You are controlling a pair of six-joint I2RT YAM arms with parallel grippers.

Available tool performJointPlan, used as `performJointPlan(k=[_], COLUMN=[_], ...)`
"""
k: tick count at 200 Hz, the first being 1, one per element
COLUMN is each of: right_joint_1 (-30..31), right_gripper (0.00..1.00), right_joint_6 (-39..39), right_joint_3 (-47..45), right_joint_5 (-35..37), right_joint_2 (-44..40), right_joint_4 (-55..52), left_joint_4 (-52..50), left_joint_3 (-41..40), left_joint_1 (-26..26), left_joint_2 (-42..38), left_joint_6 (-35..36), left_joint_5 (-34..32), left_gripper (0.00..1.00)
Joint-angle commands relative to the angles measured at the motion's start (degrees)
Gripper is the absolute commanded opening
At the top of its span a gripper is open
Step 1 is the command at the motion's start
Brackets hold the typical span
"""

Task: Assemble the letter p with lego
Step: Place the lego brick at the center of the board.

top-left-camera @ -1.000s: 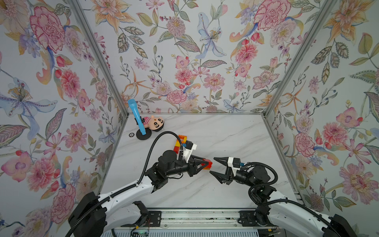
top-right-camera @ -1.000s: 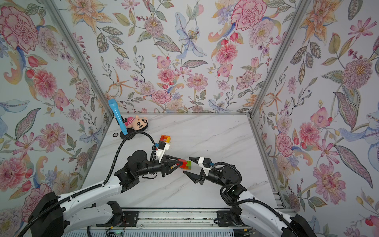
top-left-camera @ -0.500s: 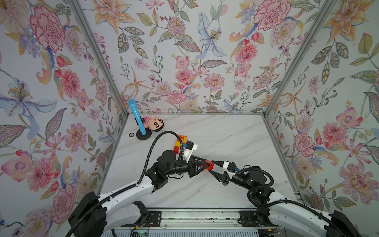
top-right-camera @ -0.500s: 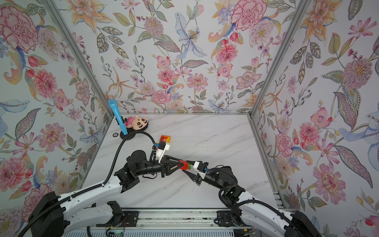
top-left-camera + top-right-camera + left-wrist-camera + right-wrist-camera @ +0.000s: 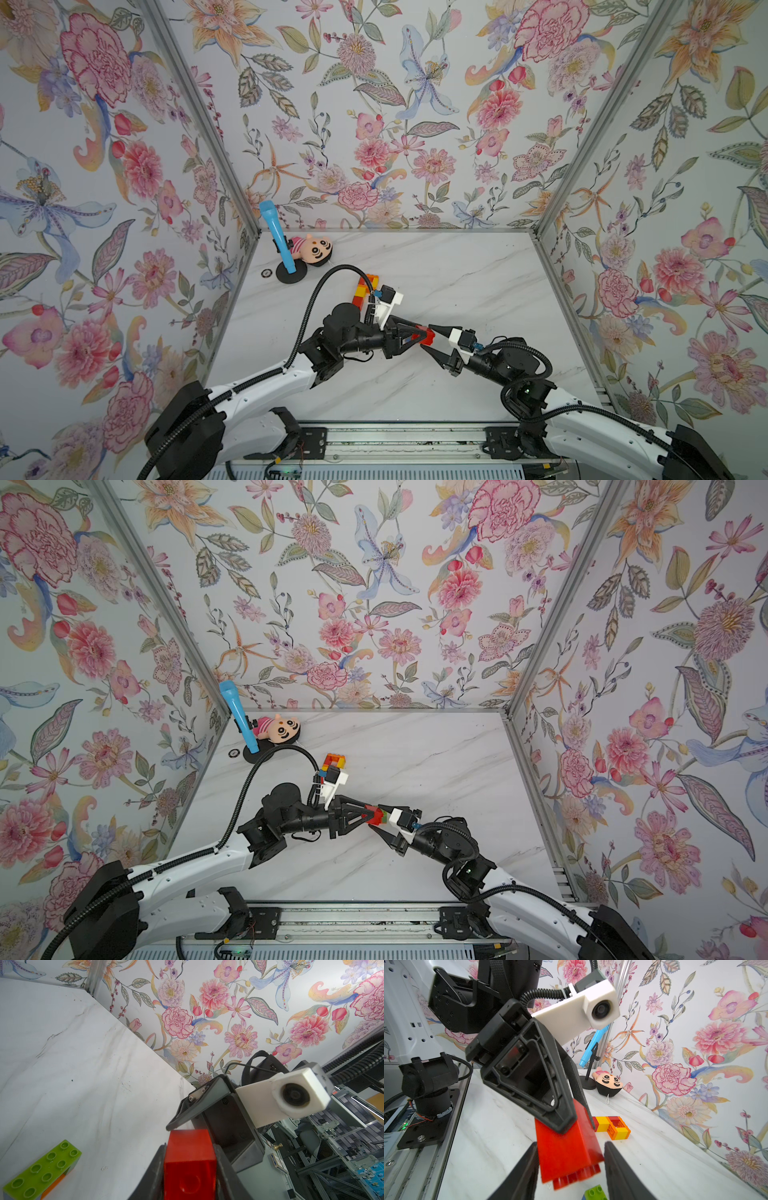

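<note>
My left gripper is shut on a red lego brick and holds it above the table's middle, as both top views show. In the right wrist view my right gripper is open. Its jaws straddle the red brick's studded end, one finger at the brick's edge and a gap at the other. A flat piece of red, yellow and orange lego lies behind the left gripper. A green brick, stacked on other bricks, lies on the table below the grippers.
A plush doll and a blue pen on a black stand sit in the back left corner, with a small ring beside them. Flowered walls close three sides. The arms' rail runs along the front edge.
My right gripper has stayed close to the red brick, and its jaws have narrowed around it. The left gripper has kept still with the brick.
</note>
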Motion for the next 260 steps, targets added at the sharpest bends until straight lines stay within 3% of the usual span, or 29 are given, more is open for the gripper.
performJointPlan(k=[1, 59, 110, 131, 142, 185, 197, 225, 260], right_joint_1=[0.8, 1.3, 1.3, 1.2, 1.0, -0.7, -1.1, -1.3, -1.2], right_gripper=[0.52, 0.35, 0.25, 0.21, 0.2, 0.17, 0.17, 0.14, 0.13], right_joint_6=[-2.1, -3.1, 0.4, 2.2, 4.0, 20.3, 26.8, 39.0, 45.4], right_joint_3=[0.8, 1.6, 5.4, 8.9, 10.2, 19.8, 22.0, 25.4, 26.3], right_joint_5=[0.9, 1.8, 7.2, 8.9, 10.1, 10.7, 10.6, 12.4, 11.8], right_joint_2=[-0.8, -0.3, -0.7, 0.1, 0.9, 7.6, 9.5, 13.7, 17.2], right_joint_4=[1.2, -1.3, -8.8, -15.3, -17.9, -30.3, -31.6, -34.4, -35.2], left_joint_4=[0.3, 1.2, -4.0, -8.5, -9.5, -18.7, -20.1, -19.7, -15.7], left_joint_3=[-0.2, -0.1, 0.9, 0.3, -0.8, -4.7, -5.1, -5.9, -9.5], left_joint_1=[0.3, 0.3, 1.2, 3.4, 5.3, 7.2, 5.0, -6.2, -8.8], left_joint_2=[0.6, 0.4, -1.3, -4.2, -5.9, -15.3, -15.8, -15.2, -15.9], left_joint_6=[-0.7, -1.5, 1.2, 2.6, 2.2, 9.1, 11.6, 18.9, 21.0], left_joint_5=[1.6, 1.3, -4.3, -9.2, -11.6, -27.4, -32.1, -48.4, -53.4], left_gripper=[0.26, 0.29, 0.6, 0.69, 0.79, 0.81, 0.82, 0.84, 0.83])
